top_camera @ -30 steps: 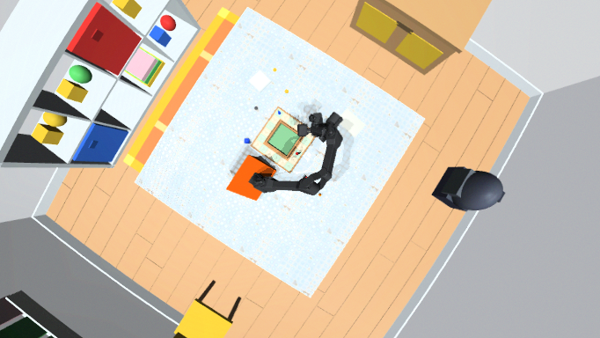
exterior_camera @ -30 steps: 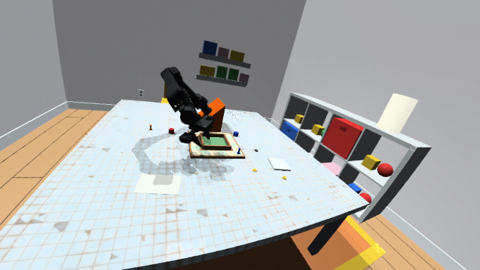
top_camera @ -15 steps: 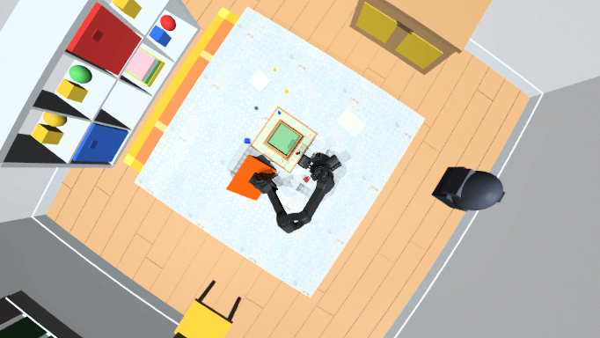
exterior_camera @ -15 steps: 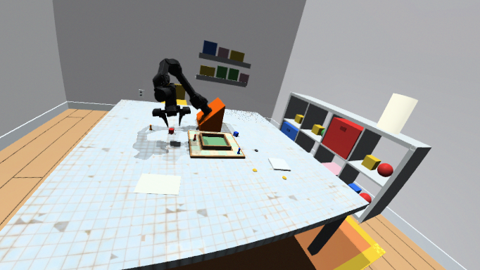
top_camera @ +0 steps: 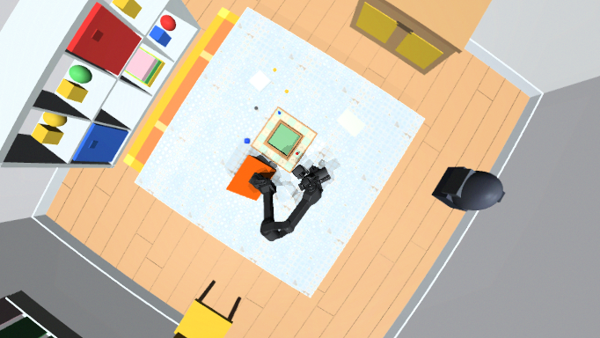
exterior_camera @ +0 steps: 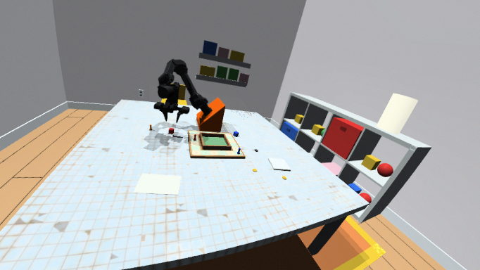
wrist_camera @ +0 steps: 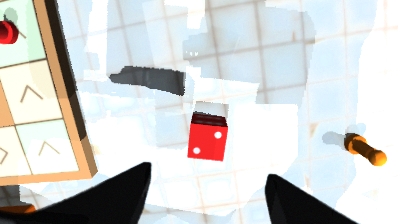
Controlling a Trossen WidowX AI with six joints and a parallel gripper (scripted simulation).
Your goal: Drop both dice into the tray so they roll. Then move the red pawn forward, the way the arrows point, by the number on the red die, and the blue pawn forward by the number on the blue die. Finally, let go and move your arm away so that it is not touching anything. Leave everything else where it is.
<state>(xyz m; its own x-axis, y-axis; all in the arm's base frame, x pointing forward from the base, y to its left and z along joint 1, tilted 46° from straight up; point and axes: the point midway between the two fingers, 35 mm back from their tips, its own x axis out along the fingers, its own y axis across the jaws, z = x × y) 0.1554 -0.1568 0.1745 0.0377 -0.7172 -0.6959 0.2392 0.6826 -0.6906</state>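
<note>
only wrist view shows red die (wrist_camera: 207, 136) pips

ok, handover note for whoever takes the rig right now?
End effector: partly open, empty, above the red die.
Red die: on the table beside the board, not in the tray.
Blue die: on the table on the board's other side.
Red pawn and blue pawn: on the board's border squares.
Done: nothing yet.
Left: drop both dice in the tray, move both pawns, retract.
</note>
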